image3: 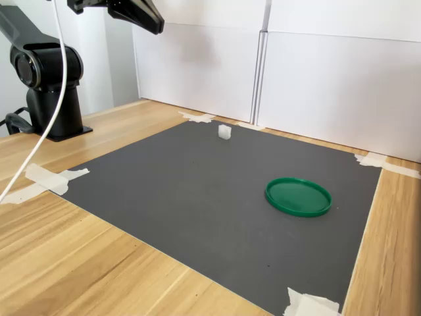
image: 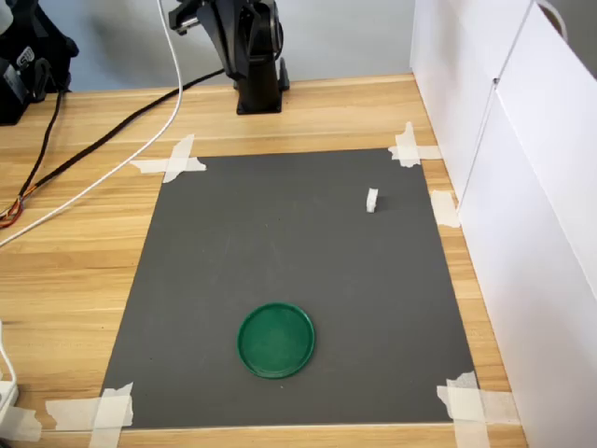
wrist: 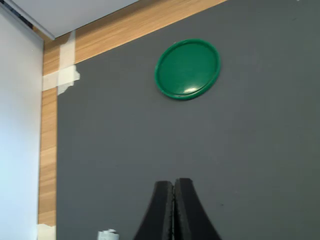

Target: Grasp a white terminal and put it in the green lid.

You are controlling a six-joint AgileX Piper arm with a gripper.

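Note:
The white terminal (image: 372,200) (image3: 224,132) stands on the dark grey mat (image: 280,252), toward the white wall panels. A small white piece at the edge of the wrist view (wrist: 107,234) looks like the same terminal. The green lid (image: 276,340) (wrist: 187,68) (image3: 298,196) lies flat and empty on the mat, well apart from the terminal. My gripper (wrist: 173,210) (image3: 152,21) is shut with nothing between its black fingers. It hangs high above the table near the arm's base (image3: 49,99), far from both objects.
White wall panels (image: 522,187) (image3: 316,72) stand along one side of the mat. White tape pieces (image: 173,161) hold the mat's corners to the wooden table (image: 84,271). Black and white cables (image: 121,131) run across the wood at the first exterior view's left.

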